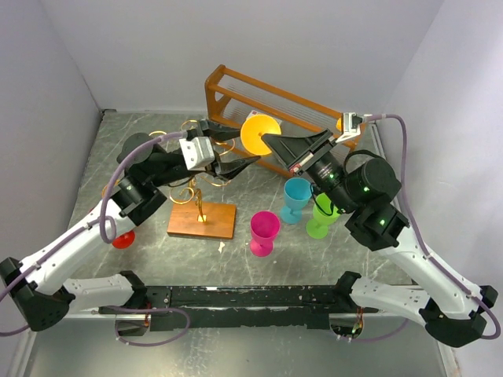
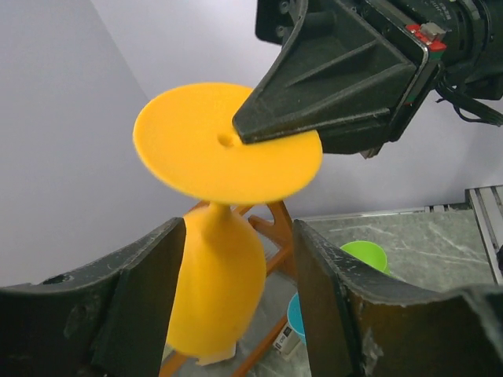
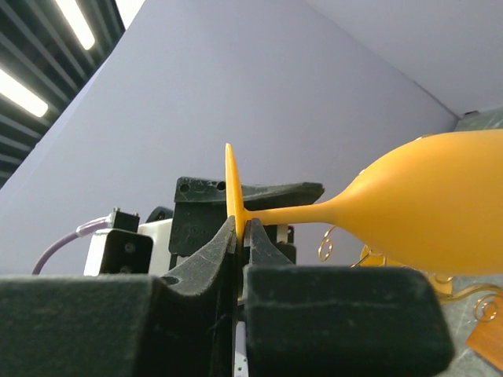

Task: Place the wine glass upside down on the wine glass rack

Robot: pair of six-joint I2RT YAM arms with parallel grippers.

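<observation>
The right pincer point(image 3: 240, 229) is pressed together on the thin round foot of the orange plastic wine glass point(image 3: 428, 208), one black finger flat against each face of the disc with its tip near the centre. It carries the glass in the air, foot uppermost and bowl hanging down at a tilt.

The glass is above, behind and to the right of the gold wire wine glass rack point(image 1: 212, 222), which has curled scroll arms on a thin stem over a flat wooden base. The glass does not touch the rack, and none of the scroll arms carries anything.

The left pincer point(image 2: 238, 236) is spread, reaching in above the rack's curls from the left. The bowl of the glass hangs between its two dark fingers point(image 2: 145, 298). A clear gap shows between the bowl and one finger. On the other side the finger overlaps the bowl, and contact cannot be told.

Behind the rack and the glass, against the back wall, stands a brown wooden shelf point(image 1: 236, 85) with thin rails. Right of the rack's base, three plastic goblets stand upright on the grey marbled counter point(image 1: 314, 267). A pink goblet point(image 1: 265, 230) is nearest the base, a turquoise goblet point(image 1: 297, 194) is farther right and back, and a green goblet point(image 1: 321, 217) is just beyond that. Left of the base, a small red object point(image 1: 123, 239) lies partly hidden under the left arm.
</observation>
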